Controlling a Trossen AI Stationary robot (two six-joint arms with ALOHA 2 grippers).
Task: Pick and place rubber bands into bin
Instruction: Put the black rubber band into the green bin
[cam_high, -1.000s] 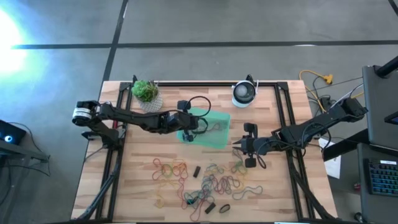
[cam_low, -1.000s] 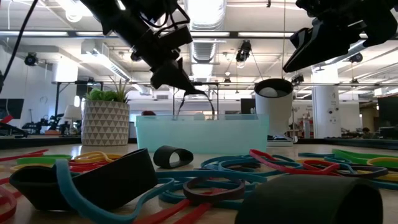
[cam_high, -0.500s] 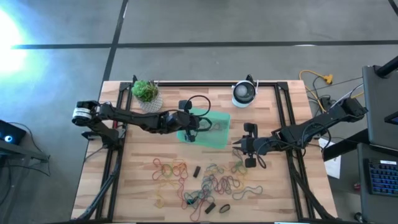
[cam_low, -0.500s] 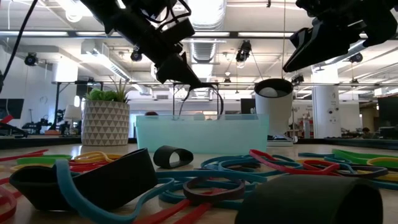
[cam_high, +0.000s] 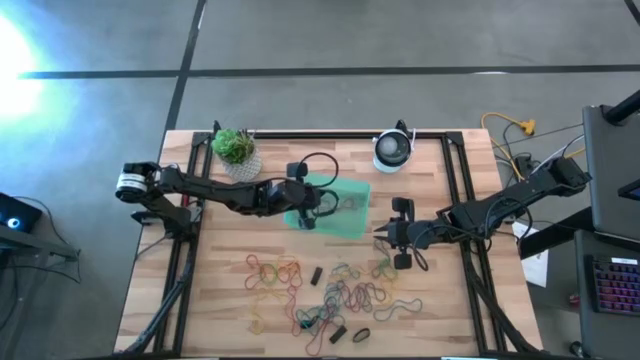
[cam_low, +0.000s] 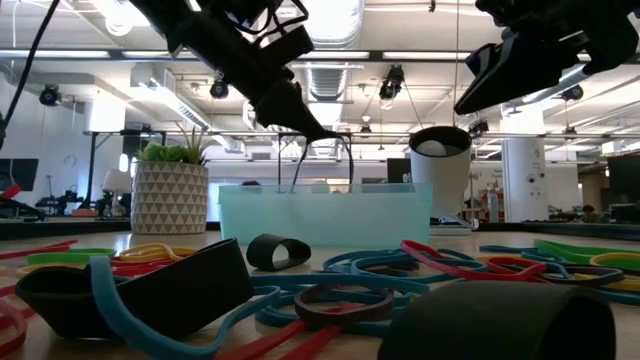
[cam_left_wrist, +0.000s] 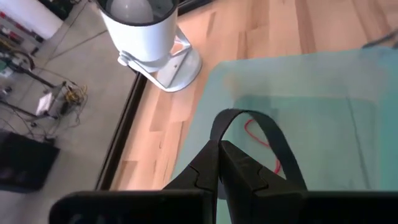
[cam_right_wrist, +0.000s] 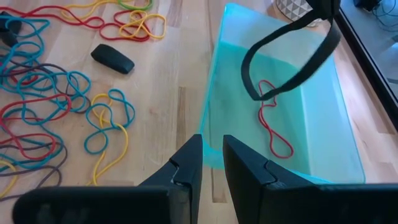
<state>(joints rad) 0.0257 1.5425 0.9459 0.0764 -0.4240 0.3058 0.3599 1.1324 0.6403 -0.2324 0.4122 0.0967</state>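
Dark band (cam_right_wrist: 292, 59) dangling over bin (cam_right_wrist: 323, 140) — red band (cam_right_wrist: 270, 115) inside

This is looking like a robotics lab set inside a large open industrial hall. The low view is showing an exposed ceiling (cam_low: 330, 40) with bare ducts, hanging strip lights and a thick white column (cam_low: 522, 180), with more workstations standing far back. From above, a polished concrete floor (cam_high: 330, 40) is surrounding a wooden surface (cam_high: 220, 300) framed by black rails. Yellow cables (cam_high: 512, 128) are trailing off one side, near a keyboard (cam_high: 612, 285) sitting on a dark desk.
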